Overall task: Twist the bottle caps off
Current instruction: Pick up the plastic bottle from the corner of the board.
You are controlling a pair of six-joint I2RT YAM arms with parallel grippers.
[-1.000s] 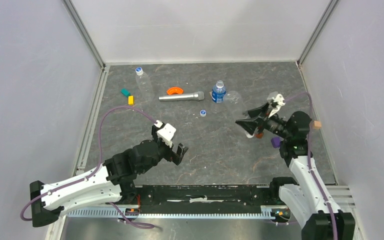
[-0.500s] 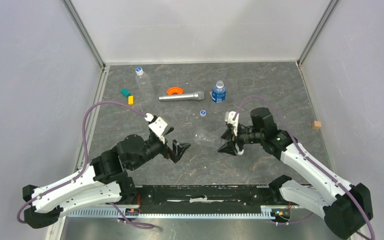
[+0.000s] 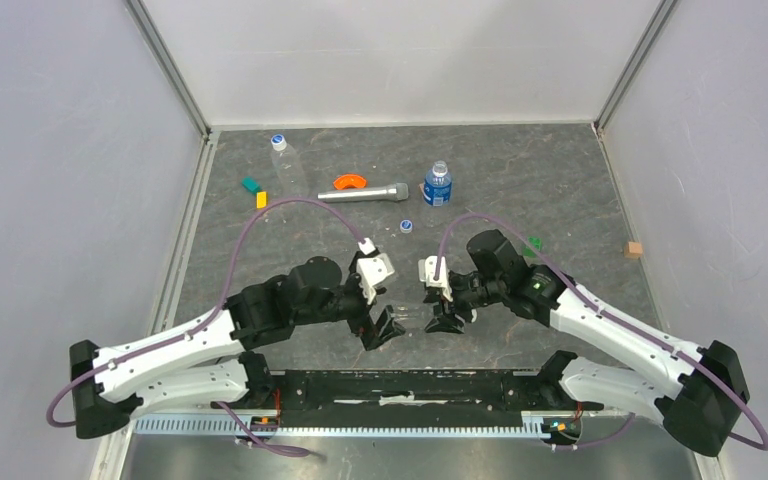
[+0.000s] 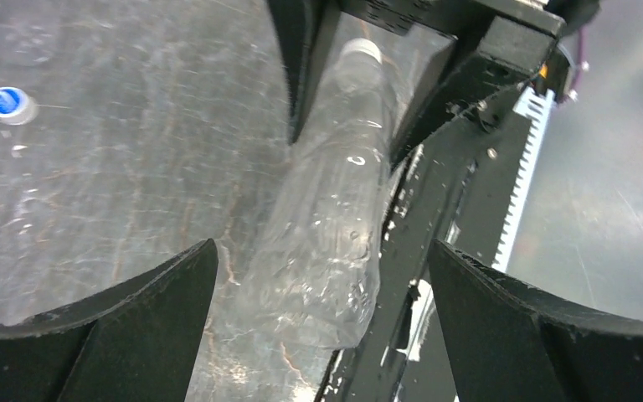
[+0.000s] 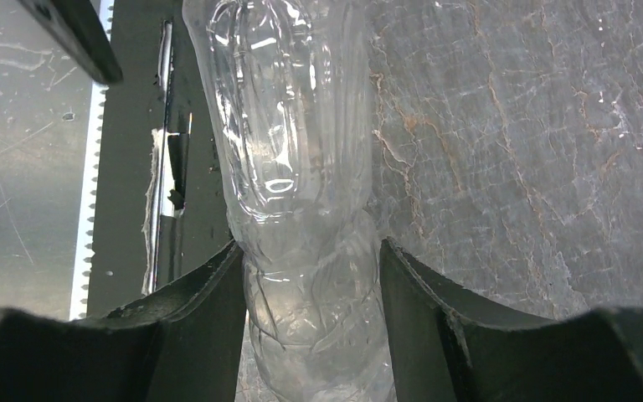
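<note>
Your right gripper (image 5: 310, 247) is clamped on a clear bottle (image 4: 335, 226), gripping toward the neck end. The bottle is held roughly level near the worktop (image 3: 560, 180) edge at 6 o'clock. Your left gripper (image 3: 385, 322) is spread wide — its fingers (image 4: 134, 327) flank the bottle's base end with a gap on each side, no contact. There's white at the neck tip in the left wrist view; can't tell if that's a cap. A loose cap (image 3: 406, 226) sits blue top up at 12 o'clock from the grippers. Just past it, the blue-label bottle (image 3: 437, 185) stands upright and uncapped. The second clear bottle (image 3: 287, 168) stands upright at 10 o'clock near the far-left corner — screw cap (image 3: 278, 141) on. The silver cylinder (image 3: 365, 192) and orange piece (image 3: 349, 182) lie between those two.
</note>
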